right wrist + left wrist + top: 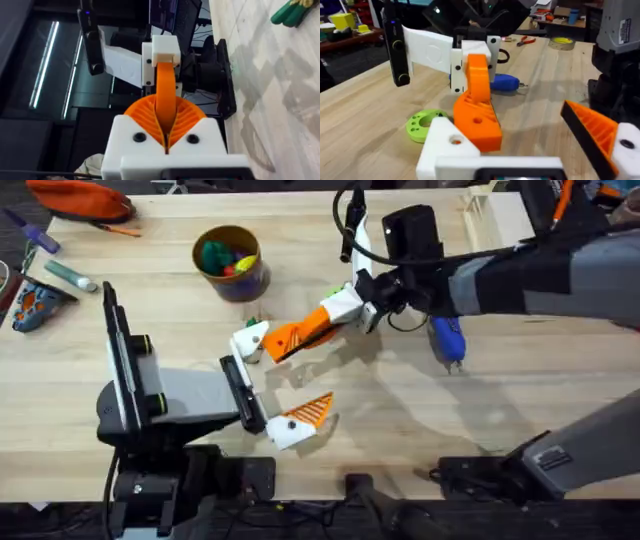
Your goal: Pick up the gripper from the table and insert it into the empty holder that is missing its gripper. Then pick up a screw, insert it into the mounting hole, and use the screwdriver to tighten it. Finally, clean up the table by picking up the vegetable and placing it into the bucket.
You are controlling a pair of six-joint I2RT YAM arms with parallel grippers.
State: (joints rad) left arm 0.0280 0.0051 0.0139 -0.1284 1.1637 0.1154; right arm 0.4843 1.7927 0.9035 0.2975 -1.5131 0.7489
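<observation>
Your right tool (305,333) pinches the orange gripper (300,335) at the left tool's (275,385) spread holder (248,342); any tilt jams insertion.

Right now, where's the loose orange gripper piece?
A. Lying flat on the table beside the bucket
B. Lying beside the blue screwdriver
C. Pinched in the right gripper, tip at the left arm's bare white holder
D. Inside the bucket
C: the right gripper is shut on the orange gripper piece, and the piece's far end meets the white holder, clear of the bucket and the screwdriver.
</observation>
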